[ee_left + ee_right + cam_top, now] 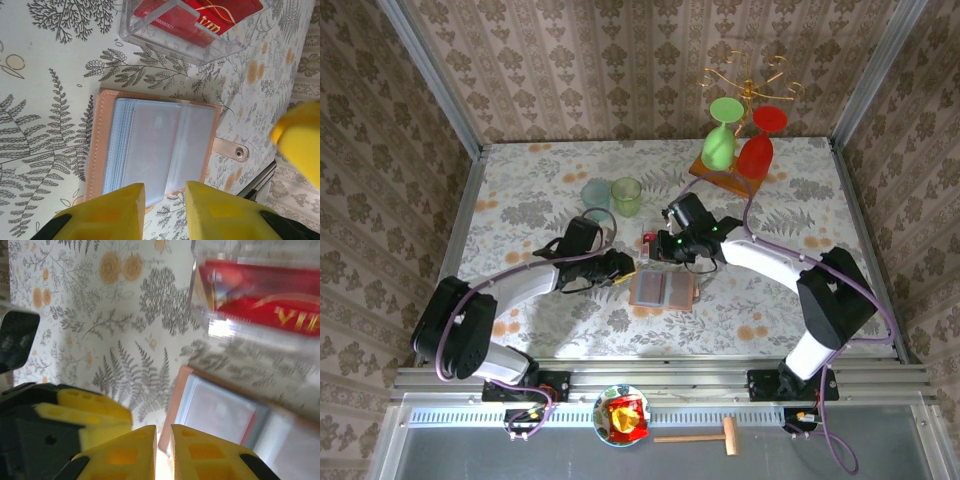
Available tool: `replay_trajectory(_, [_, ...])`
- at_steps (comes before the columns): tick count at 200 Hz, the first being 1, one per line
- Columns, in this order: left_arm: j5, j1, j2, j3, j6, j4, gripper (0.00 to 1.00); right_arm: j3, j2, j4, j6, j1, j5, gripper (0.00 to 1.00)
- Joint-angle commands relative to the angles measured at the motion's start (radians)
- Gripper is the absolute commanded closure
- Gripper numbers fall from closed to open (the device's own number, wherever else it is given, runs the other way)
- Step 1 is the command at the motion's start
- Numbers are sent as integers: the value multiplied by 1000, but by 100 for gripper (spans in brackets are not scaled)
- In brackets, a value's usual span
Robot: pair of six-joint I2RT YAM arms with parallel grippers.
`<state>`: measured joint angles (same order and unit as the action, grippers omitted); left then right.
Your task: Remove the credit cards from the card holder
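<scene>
Your left hand [165,191] was slightly spread, empty, over the near edge of the tan leather folding card holder [155,145], which lay open on the surface | your right hand [163,432] was almost pressed together at the holder's edge; you couldn't tell what it pinched | risk: if unpinned, the holder could have dragged while you slid the thin red plastic credit card [250,430] into a sleeve.

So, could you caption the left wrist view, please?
Open card holder lies flat; red cards sit in a clear box.

Overhead and close wrist views share card holder [150,140].
</scene>
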<state>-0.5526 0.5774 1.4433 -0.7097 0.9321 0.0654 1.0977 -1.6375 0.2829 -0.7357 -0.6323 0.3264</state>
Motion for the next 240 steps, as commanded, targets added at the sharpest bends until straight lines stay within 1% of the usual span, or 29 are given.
replay_trajectory(1, [-12, 13, 31, 12, 20, -40, 73, -30, 54, -62, -176, -23, 7, 85])
replay_trajectory(46, [-26, 24, 61, 26, 32, -75, 71, -55, 58, -11, -196, -29, 10, 82])
replay_trajectory(90, [-22, 29, 61, 65, 64, -132, 71, -83, 48, -13, -207, -29, 33, 79])
replay_trajectory(131, [-17, 36, 63, 84, 68, -134, 71, -114, 43, -16, -206, -30, 30, 76])
replay_trajectory(173, [-29, 45, 106, 79, 70, -139, 71, -134, 22, -28, -207, -29, 37, 74])
replay_trajectory(218, [-28, 51, 122, 84, 68, -136, 69, -138, -1, -31, -208, -30, 52, 73])
replay_trajectory(240, [-16, 50, 111, 94, 69, -133, 69, -132, -14, -28, -206, -30, 62, 70])
